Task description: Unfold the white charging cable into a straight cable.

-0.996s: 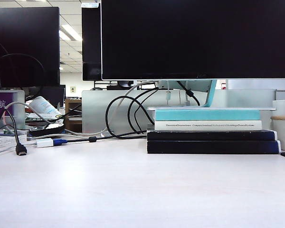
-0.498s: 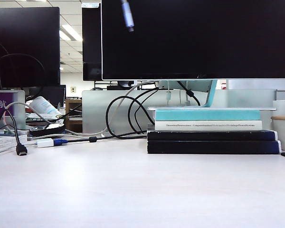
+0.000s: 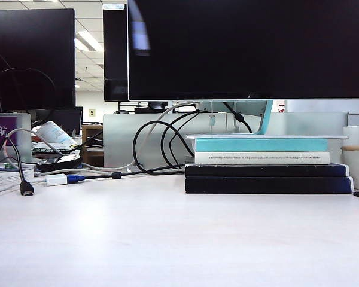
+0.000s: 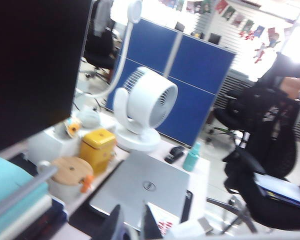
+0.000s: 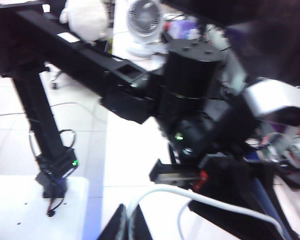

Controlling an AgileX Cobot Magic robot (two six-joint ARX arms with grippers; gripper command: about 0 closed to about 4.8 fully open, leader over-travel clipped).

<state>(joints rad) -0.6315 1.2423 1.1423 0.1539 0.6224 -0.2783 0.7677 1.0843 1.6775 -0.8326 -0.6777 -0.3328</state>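
holding white charging cable (image 5: 200,199), right gripper (image 5: 129,226) faces left arm (image 5: 190,100).

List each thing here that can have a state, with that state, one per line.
Large black monitor: screen dark.
Silver laptop: lid closed, lying flat.
Yellow plastic box: lid on.
Thin white charging cable: curved, not straight.
Right end effector: shut on the cable, close to the other arm.
Left end effector: held high facing the laptop, grip unclear.
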